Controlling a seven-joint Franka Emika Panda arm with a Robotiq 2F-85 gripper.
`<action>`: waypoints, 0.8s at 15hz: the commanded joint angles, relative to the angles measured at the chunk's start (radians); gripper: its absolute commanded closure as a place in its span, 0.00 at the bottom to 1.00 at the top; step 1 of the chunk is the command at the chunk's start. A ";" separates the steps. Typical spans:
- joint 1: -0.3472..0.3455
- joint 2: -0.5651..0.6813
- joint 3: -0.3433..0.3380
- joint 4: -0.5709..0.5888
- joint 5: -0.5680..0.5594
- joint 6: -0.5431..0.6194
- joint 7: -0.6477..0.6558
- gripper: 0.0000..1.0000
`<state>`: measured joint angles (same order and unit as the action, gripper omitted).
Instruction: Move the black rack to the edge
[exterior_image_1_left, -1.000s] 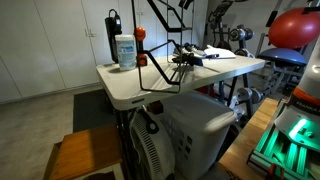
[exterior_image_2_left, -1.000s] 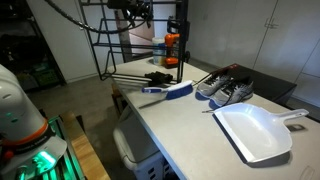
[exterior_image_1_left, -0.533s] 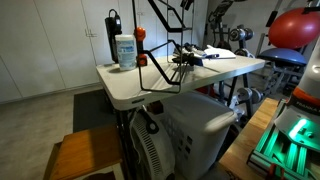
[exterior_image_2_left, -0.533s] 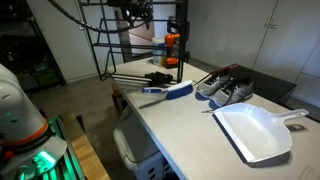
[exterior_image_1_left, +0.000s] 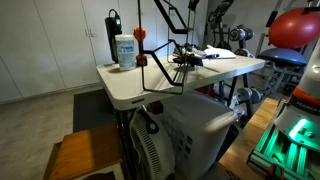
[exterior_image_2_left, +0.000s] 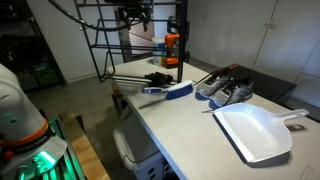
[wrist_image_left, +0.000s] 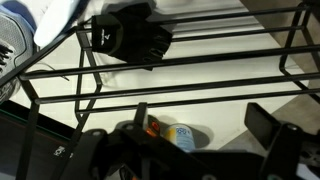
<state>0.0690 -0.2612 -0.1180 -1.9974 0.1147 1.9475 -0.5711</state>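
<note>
Black rack (exterior_image_2_left: 97, 45) upright, long axis vertical

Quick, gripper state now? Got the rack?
Gripper: open, fingers wide apart in the wrist view, not clamped on the rack rods.

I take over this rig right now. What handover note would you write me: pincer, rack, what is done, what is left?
Pincer: open, fingers wide apart, close over the rack's rods and gripping none.
Rack: stands at the table end, beside the white jar.
Edge: the rack's lower rods look near it, but I cannot tell if it is there already.
Done: the arm is above the rack.
Left: probably close on a rod, pull the rack to the rim, and release.
</note>
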 joint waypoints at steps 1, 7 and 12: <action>-0.004 0.025 0.014 0.031 -0.001 -0.131 -0.016 0.00; -0.007 0.026 0.027 0.080 -0.028 -0.316 -0.046 0.00; -0.011 -0.022 0.053 0.056 -0.081 -0.361 -0.003 0.00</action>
<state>0.0688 -0.2559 -0.0883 -1.9366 0.0755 1.6156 -0.6002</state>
